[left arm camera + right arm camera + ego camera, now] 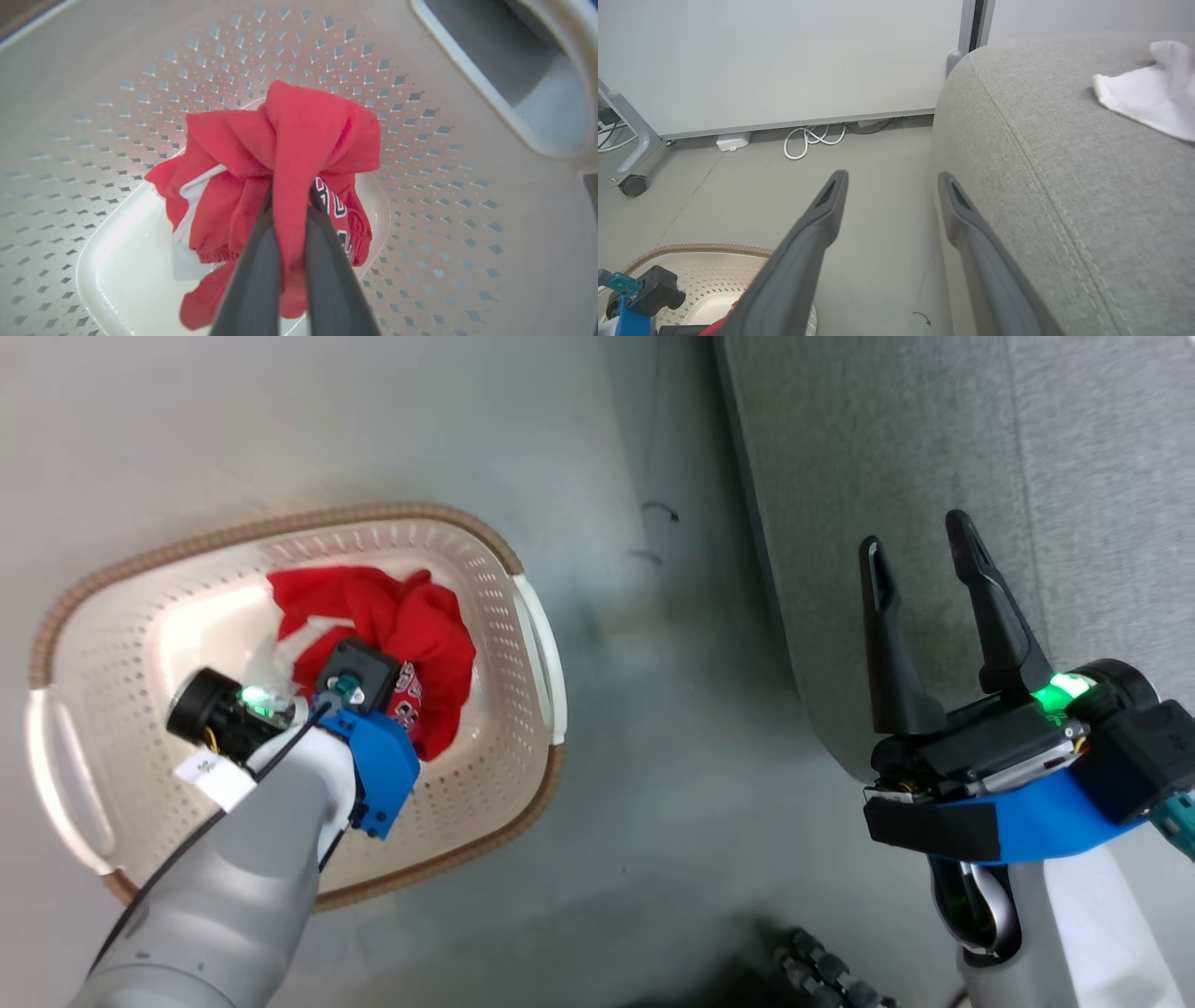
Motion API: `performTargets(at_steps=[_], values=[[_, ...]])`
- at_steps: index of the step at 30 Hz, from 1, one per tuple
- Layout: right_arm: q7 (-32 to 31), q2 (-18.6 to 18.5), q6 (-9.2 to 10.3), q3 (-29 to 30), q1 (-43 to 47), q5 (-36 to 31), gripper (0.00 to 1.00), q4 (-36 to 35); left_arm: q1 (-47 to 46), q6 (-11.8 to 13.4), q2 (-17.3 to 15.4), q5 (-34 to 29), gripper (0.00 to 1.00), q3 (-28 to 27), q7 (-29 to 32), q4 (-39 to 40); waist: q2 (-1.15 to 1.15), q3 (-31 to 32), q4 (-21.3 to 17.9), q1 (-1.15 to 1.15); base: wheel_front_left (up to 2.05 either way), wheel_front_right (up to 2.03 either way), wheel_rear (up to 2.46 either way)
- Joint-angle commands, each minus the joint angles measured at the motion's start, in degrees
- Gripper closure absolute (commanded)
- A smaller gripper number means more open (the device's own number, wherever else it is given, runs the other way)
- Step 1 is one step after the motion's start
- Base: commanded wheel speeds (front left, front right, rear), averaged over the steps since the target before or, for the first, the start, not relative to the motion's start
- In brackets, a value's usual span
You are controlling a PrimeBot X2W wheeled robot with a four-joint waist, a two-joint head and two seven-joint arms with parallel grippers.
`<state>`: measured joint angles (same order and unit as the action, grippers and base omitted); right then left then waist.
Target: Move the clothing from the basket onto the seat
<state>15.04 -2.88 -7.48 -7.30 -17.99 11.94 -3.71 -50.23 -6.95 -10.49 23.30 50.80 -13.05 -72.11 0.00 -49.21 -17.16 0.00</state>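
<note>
The left pincer reaches down inside the basket, its two dark fingers pressed together on a fold of the red clothing. The cloth runs up between the fingers and bunches over their tips. The rest of the clothing sits heaped around and just beyond the tips on the basket's smooth bottom, with a white stripe to the left of the fingers and black-and-white lettering just to their right. The perforated side rises all round this pincer, and a handle opening shows up and to its right in the left wrist view. The right pincer is well apart from the basket, its fingers spread wide with nothing between them. It hangs at the edge of the seat, with the grey cushion's rounded side just beside its right finger and the stitched seam running on past it. Farther along the seat from that pincer lies a white cloth. Ahead of it on the floor lies a coil of white cable, and the basket's brown rim is low on its left.
</note>
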Motion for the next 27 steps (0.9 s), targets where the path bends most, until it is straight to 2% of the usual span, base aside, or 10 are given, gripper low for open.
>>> performTargets(at_steps=[1, 12, 18, 27], values=[[0.2, -0.01, -0.03, -0.01, -0.57, -0.47, 0.0, 0.36, 0.65, -0.25, 0.17, 0.4, 1.0, -0.25, -0.46, -0.08, 0.0, 3.2, 1.1, 0.0, 0.0, 0.0, 0.0], [0.2, -0.03, -0.03, 0.83, 1.78, -2.51, 0.0, 4.62, 7.34, -0.55, 3.1, 3.21, 1.0, -0.62, -1.99, 1.32, 0.0, 18.43, 5.16, 0.0, 0.0, 0.0, 0.0], [0.2, -0.04, -0.03, 0.69, 3.62, -3.32, 0.0, 6.78, 11.39, -0.48, 4.26, 4.12, 1.0, -0.48, -2.23, 5.53, 0.0, 26.93, 7.71, 0.0, 0.0, 0.0, 0.0], [0.17, -0.03, -0.03, 0.81, 7.14, -3.76, 0.0, 9.84, 17.15, -0.51, 2.9, 5.79, 1.0, -0.25, -2.23, 15.03, 0.0, 36.66, 10.76, 0.0, 0.0, 0.0, 0.0]])
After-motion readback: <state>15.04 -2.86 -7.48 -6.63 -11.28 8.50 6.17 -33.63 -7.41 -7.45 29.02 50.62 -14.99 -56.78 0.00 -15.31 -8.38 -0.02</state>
